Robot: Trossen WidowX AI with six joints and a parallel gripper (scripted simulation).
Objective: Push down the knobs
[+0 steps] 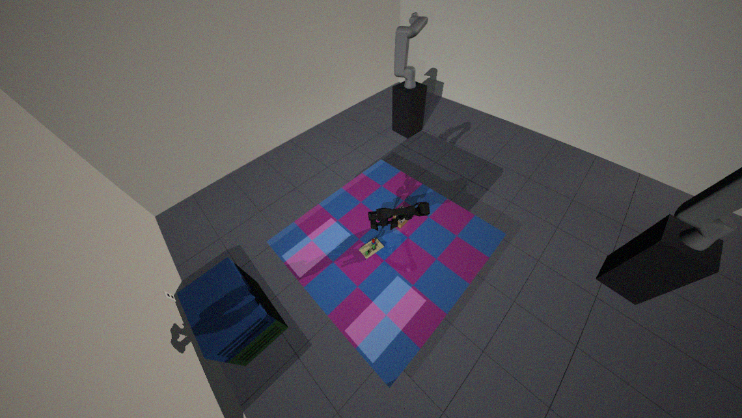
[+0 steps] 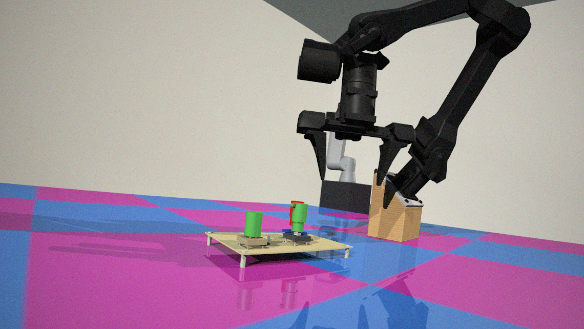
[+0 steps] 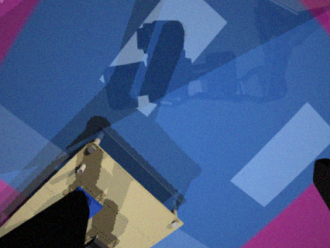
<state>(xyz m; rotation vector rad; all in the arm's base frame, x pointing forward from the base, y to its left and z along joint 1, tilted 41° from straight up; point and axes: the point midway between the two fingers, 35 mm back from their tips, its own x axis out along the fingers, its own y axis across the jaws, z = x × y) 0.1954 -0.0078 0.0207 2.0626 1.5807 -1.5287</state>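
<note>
One black two-fingered pincer point(image 2: 352, 181), spread wide, nothing held, hovers up at two o'clock from the cream rectangular circuit board point(image 2: 322, 244) point(image 1: 364, 253) point(image 3: 132, 201), green cylindrical knobs point(image 2: 253, 224) point(image 2: 299, 213) upright on it.

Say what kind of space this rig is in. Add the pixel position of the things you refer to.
Probably a robotics lab or test cell: a grey arm on a black pedestal point(image 1: 408, 116) point(image 2: 345, 197), a second pedestal-mounted arm point(image 1: 713, 215), and a circuit board point(image 1: 366, 253) point(image 2: 327, 244) point(image 3: 143, 209) on short legs.
</note>
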